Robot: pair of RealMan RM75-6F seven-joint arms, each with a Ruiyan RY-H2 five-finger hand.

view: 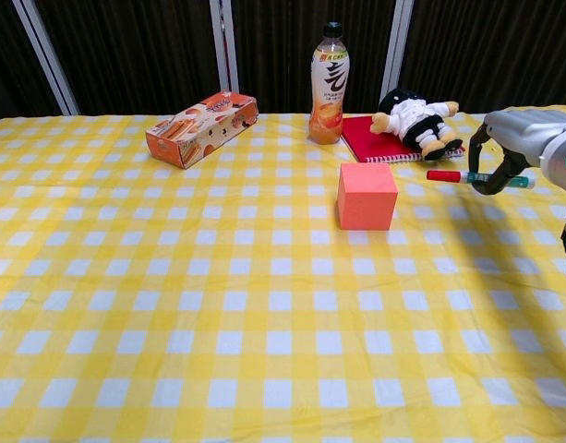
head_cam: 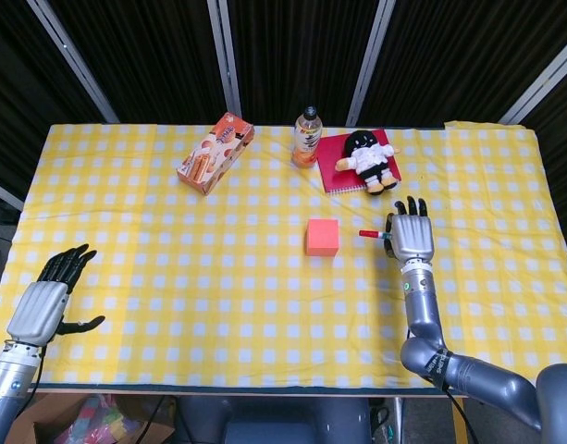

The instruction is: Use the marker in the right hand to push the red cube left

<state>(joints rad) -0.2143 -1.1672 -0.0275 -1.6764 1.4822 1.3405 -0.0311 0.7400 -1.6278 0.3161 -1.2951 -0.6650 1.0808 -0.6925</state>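
Note:
The red cube (head_cam: 322, 237) (view: 367, 196) sits on the yellow checked cloth near the table's middle. To its right, my right hand (head_cam: 410, 240) (view: 515, 138) holds a marker (head_cam: 375, 235) (view: 475, 177) level above the cloth, its red cap pointing left at the cube. A clear gap separates the marker's tip from the cube's right face. My left hand (head_cam: 50, 299) hovers at the table's front left corner with fingers spread, holding nothing; the chest view does not show it.
Along the back stand an orange snack box (head_cam: 215, 152) (view: 200, 127), an orange drink bottle (head_cam: 306, 137) (view: 328, 84), and a plush doll (head_cam: 369, 159) (view: 416, 115) lying on a red notebook (head_cam: 339, 166) (view: 368, 141).

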